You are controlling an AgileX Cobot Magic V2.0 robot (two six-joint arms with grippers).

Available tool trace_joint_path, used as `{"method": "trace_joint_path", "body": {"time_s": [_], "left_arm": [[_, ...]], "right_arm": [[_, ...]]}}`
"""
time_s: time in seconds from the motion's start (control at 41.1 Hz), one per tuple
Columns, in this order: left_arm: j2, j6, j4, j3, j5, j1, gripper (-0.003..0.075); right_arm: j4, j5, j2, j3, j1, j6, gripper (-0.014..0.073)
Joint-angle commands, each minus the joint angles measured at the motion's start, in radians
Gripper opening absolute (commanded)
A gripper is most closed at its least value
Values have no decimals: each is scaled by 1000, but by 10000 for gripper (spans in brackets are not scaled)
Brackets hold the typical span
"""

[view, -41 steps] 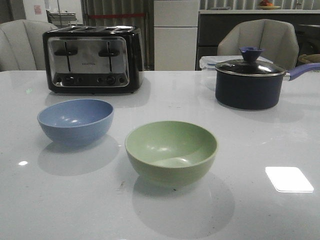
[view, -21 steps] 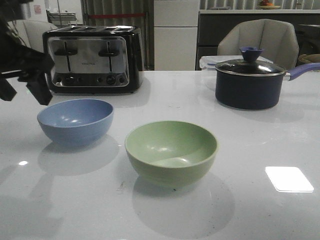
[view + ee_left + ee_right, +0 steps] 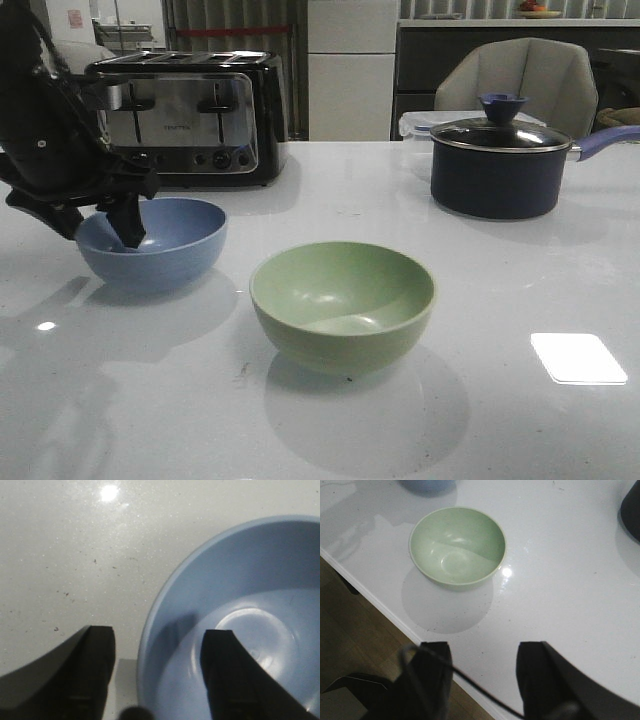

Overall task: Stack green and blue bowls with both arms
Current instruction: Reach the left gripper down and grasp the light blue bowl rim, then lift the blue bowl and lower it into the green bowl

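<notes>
Blue bowl (image 3: 152,240) rim sits between your left gripper (image 3: 159,672) jaws.
You have those jaws spread, one finger inside the bowl, one outside, not clamped. Your right gripper (image 3: 481,675) hangs open and empty near the green bowl (image 3: 342,302), which rests just beside the blue bowl on the white surface (image 3: 500,300).

We see a bulky, glossy black left arm (image 3: 45,130) with a small pale dot on its casing and thin cables along it, ending in a dark left end effector (image 3: 157,672) with broad matte tapering fingers (image 3: 92,665), while the right end effector (image 3: 480,680) shows similar black fingers crossed by a thin dark cable (image 3: 465,680).
</notes>
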Motion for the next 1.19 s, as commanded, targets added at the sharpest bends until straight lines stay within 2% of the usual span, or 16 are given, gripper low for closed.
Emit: {"method": "trace_joint_path", "body": {"time_s": [0.0,0.195,0.341,0.487,0.633,0.804,0.901,1.169], "left_arm": [[-53,-2,-2,-36,-51,-9,325],[-53,-2,-2,-41,-31,-9,171],[-59,-2,-2,-80,68,-9,90],[-123,2,-4,-94,123,-9,93],[-229,63,-64,-94,146,-9,93],[-354,216,-252,-94,196,-23,93],[-388,259,-347,-94,225,-60,93],[-368,259,-359,-94,218,-215,93]], "right_arm": [[-4,-63,-4,-27,-1,-12,425],[-4,-63,-4,-27,-1,-12,425],[-4,-63,-4,-27,-1,-12,425],[-4,-63,-4,-27,-1,-12,425],[-4,-62,-4,-27,-1,-12,425],[-4,-62,-4,-27,-1,-12,425],[-4,-62,-4,-27,-1,-12,425],[-4,-62,-4,-27,-1,-12,425]]}}
